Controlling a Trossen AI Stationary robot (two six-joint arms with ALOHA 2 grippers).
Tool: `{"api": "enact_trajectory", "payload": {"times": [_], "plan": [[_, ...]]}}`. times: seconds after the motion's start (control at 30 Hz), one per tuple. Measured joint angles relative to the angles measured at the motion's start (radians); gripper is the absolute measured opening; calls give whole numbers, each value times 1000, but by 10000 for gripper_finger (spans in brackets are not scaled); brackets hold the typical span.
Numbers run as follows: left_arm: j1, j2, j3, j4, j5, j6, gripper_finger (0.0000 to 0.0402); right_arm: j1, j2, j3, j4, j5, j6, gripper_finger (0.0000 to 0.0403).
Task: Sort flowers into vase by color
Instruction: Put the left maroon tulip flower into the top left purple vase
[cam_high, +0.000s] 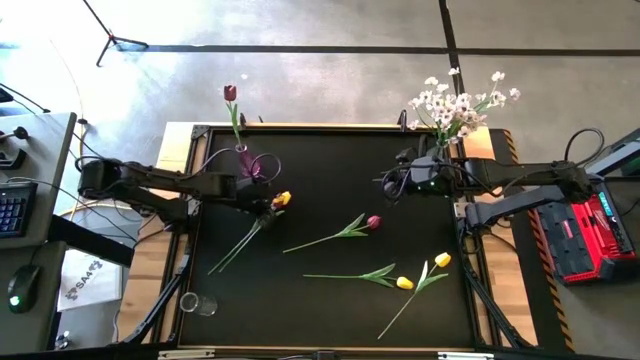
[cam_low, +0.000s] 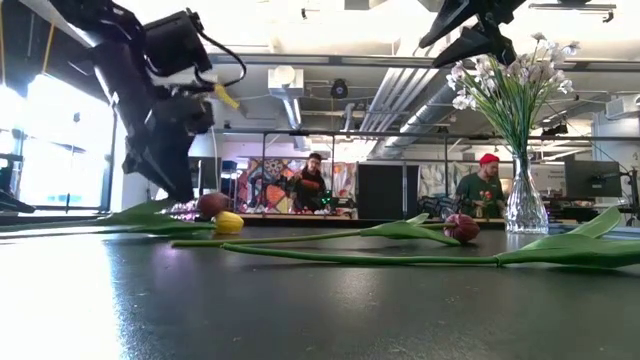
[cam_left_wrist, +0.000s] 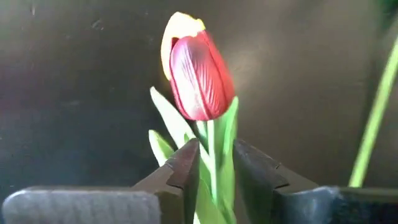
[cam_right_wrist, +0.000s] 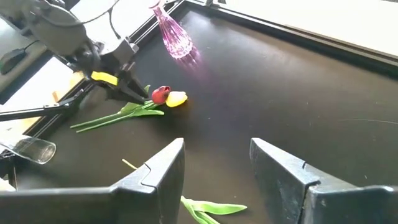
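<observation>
My left gripper (cam_left_wrist: 214, 180) is at the table's left middle (cam_high: 268, 205), partly open around a dark red tulip (cam_left_wrist: 199, 78). That tulip lies beside a yellow tulip (cam_right_wrist: 177, 98), and their stems trail toward the near left (cam_high: 225, 258). A purple vase (cam_high: 252, 163) at the far left holds one red tulip (cam_high: 230, 92). A clear vase (cam_low: 525, 205) at the far right holds white blossoms (cam_high: 460, 100). Lying on the table are another red tulip (cam_high: 373, 222) and two yellow tulips (cam_high: 404, 283) (cam_high: 442, 260). My right gripper (cam_right_wrist: 217, 168) hangs open near the clear vase (cam_high: 392, 186). My left gripper holds its fingers apart around the dark red tulip's stem (cam_left_wrist: 212, 146) just below the head, with green leaves between the two fingers (cam_left_wrist: 186, 171). It comes slanting down from the table's left. The head sticks out past the fingertips, low over the table, and the rest of the stem trails on the mat.
A clear glass (cam_high: 197, 303) lies on its side at the near left corner. A raised frame (cam_high: 330, 128) edges the black mat. Bare mat shows in the middle far part, between the two vases. People stand in the room beyond the table.
</observation>
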Motion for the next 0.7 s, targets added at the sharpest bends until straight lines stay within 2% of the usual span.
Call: {"api": "enact_trajectory", "payload": {"times": [0.17, 0.27, 0.53, 0.7], "plan": [[1, 111, -1, 38, 0, 2, 116, 0, 0, 0, 9, -5, 6, 171], [1, 149, 0, 55, 18, -18, 120, 0, 0, 0, 13, -13, 11, 171], [0, 107, 0, 65, 26, -51, 63, 0, 0, 0, 14, -20, 16, 171], [2, 57, 0, 64, 19, -51, 45, -9, 0, 0, 14, -31, 9, 171]]}}
